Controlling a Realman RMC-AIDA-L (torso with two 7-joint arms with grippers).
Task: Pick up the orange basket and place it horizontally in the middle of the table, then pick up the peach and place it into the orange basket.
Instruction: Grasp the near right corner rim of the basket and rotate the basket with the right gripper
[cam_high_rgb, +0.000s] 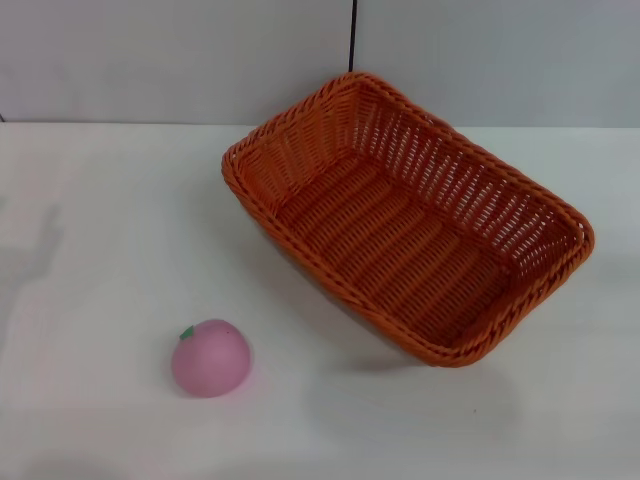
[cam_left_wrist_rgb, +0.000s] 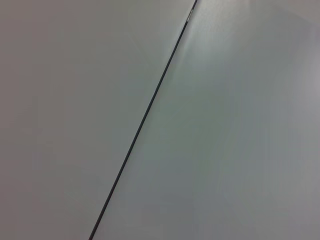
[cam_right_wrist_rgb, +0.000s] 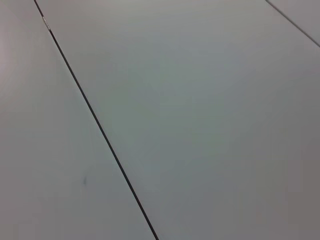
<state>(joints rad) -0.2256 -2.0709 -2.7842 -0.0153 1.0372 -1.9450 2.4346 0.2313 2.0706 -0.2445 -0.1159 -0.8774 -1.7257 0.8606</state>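
Observation:
The orange basket (cam_high_rgb: 410, 215) lies on the white table (cam_high_rgb: 100, 220), right of centre and toward the back, turned diagonally with one corner pointing to the rear wall. It holds nothing. The pink peach (cam_high_rgb: 210, 357) with its small green leaf rests on the table at the front left, well apart from the basket. Neither gripper shows in any view. Both wrist views hold only grey wall panels crossed by a thin dark seam (cam_left_wrist_rgb: 145, 117).
A grey panelled wall (cam_high_rgb: 180, 60) with a vertical dark seam (cam_high_rgb: 353, 35) rises behind the table's far edge. Bare white tabletop stretches to the left of the basket and along the front.

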